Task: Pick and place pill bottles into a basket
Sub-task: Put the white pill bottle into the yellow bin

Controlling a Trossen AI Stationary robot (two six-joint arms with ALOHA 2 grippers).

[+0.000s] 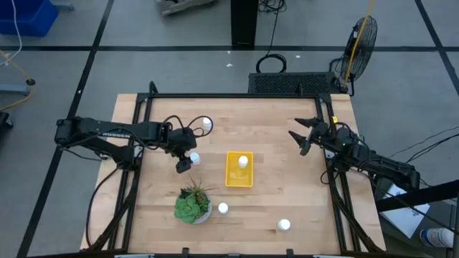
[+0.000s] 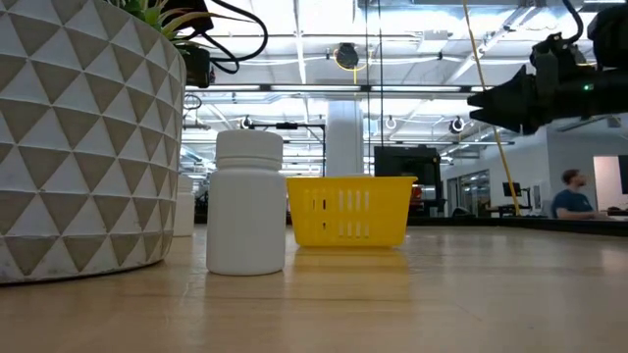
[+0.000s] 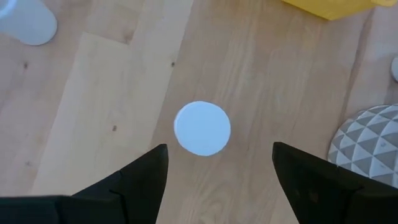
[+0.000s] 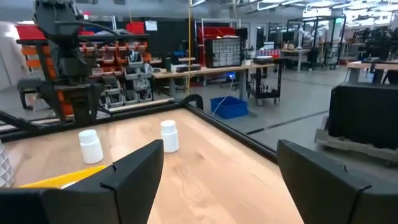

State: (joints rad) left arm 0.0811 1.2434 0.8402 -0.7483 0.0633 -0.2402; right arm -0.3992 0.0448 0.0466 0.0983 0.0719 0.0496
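My left gripper is open and points down over a white pill bottle. In the left wrist view the bottle's round cap shows just ahead of the gap between my fingers, untouched. The yellow basket sits at mid-table with one bottle standing in it. Other bottles stand on the table toward the far edge, beside the plant and near the front right. My right gripper is open and empty above the table's right side.
A green plant in a white patterned pot stands near the front, just on the near side of my left gripper; its pot shows in the left wrist view. A black frame runs along the table's edges. A person sits far behind.
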